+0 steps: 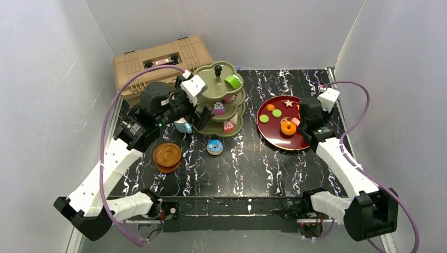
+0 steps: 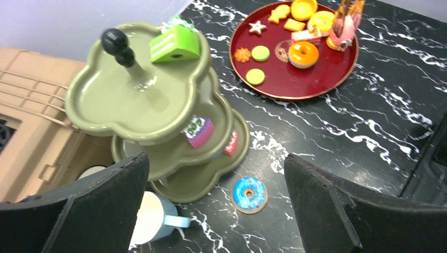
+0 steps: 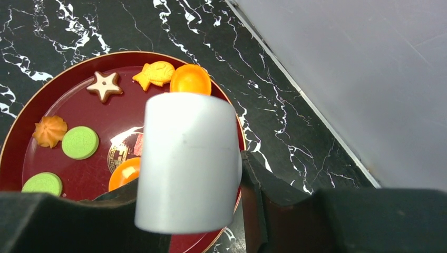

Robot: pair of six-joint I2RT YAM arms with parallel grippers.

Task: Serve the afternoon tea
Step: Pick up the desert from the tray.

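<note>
Right end effector (image 3: 184, 197) has a white cylinder (image 3: 187, 158) between its fingers, right pad against its side. That reads as a grip, positioned over the red tray (image 3: 79, 113). Can't tell from this angle whether it's a mug or a toy cake. The tray is the supply side: star biscuit (image 3: 104, 85) and green disc (image 3: 80, 142) lie loose on it, well apart from the olive three-tier stand (image 2: 132, 100). Left end effector (image 2: 212, 174) is wide and holds nothing, hanging above and just beside the stand. My guess is it's on the move to grasp something of its own. The stand already carries a green cake (image 2: 174, 45) on top, a purple cake (image 2: 198, 130) on the mid tier and a pink cake (image 2: 231, 143) on the bottom. Blue donut (image 2: 249, 194) lies on the worktop (image 1: 253, 158) just in front of the stand, light-blue mug (image 2: 158, 219) at its base, brown saucers (image 1: 167, 156) stacked nearer me. Serving looks partly done; next is carrying this piece across.
</note>
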